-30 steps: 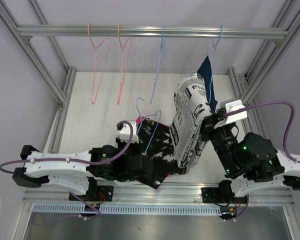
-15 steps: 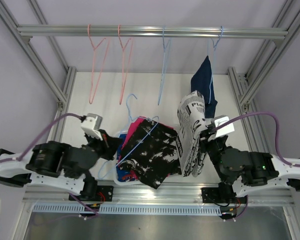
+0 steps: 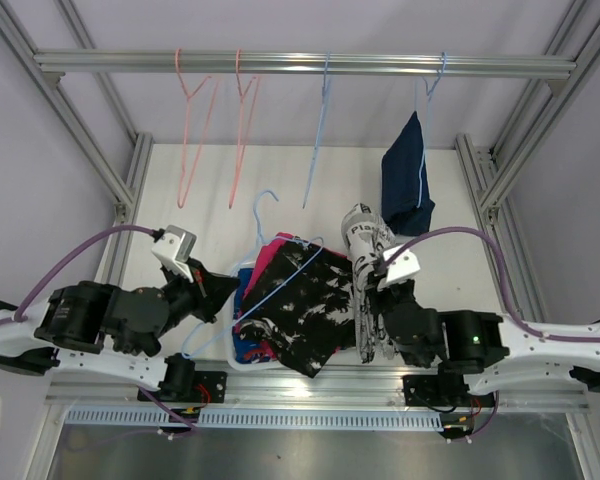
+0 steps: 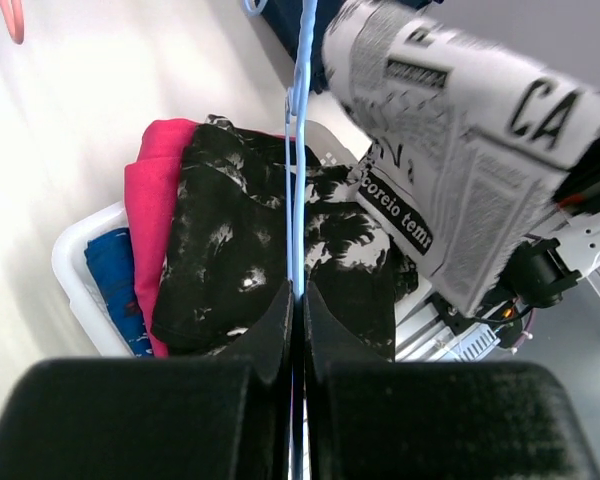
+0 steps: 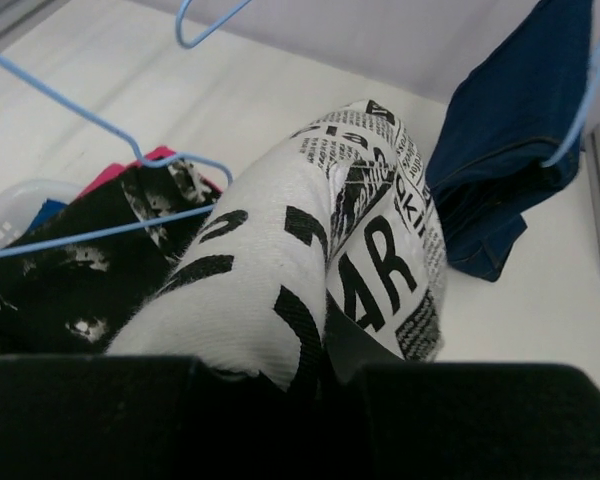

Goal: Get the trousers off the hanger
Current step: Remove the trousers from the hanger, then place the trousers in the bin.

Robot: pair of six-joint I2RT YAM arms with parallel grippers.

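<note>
i see right claw (image 5: 320, 365) clenched on white printed trousers (image 5: 280, 270), dragged lower than before, clear of the denim pair (image 3: 408, 190). left claw (image 4: 295, 320) pinches loose blue hanger (image 4: 300, 150) over basket (image 4: 75, 290).

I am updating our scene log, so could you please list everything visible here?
Rail: one, silver, overhead at the back.
Pink hangers: two, pink, empty, rail's left.
Blue hangers: two, blue, on the rail; one empty, one carrying denim.
Loose blue hanger: at least one, blue, across the pile.
Denim trousers: one, dark blue, hanging at right.
Printed trousers: one, white with black print, held up right of the pile.
Black patterned trousers: one, black-white, top of the pile.
Pink trousers: one, pink, under the black pair.
Blue patterned trousers: one, blue, in the basket.
Basket: one, white, under the pile.
Table: one, white.
Left fingers: black, shut on the loose blue hanger.
Right fingers: black, shut on the printed trousers.
</note>
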